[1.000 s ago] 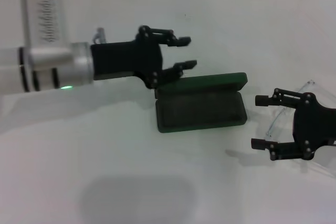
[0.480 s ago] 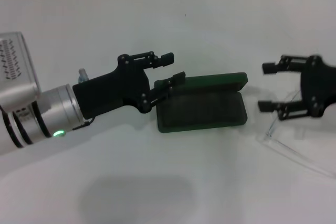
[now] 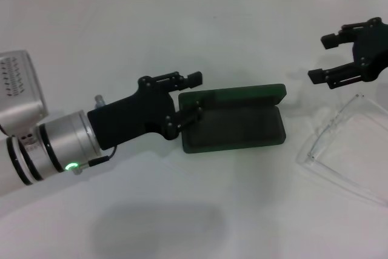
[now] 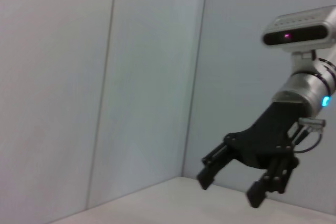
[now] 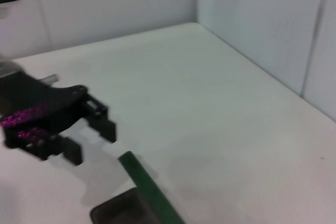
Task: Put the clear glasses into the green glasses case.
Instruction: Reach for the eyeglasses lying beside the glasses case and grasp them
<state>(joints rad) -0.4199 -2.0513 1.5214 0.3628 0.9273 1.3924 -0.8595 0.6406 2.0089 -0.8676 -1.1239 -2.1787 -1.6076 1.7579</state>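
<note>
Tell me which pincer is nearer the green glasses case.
Left. The left pincer is open at the green glasses case, right at its left end. The right pincer, also open, hangs well off beyond the case's right end, above the clear glasses.

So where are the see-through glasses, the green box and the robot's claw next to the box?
clear glasses [image 3: 348, 144], head view, on the transparent lens.
green glasses case [image 3: 242, 96], head view, on the raised green lid.
left gripper [image 3: 195, 94], head view, between its open fingertips at the case's end.

green glasses case [image 3: 233, 121] centre | clear glasses [image 3: 345, 150] right of it | left gripper [image 3: 195, 93] at case's left end
</note>
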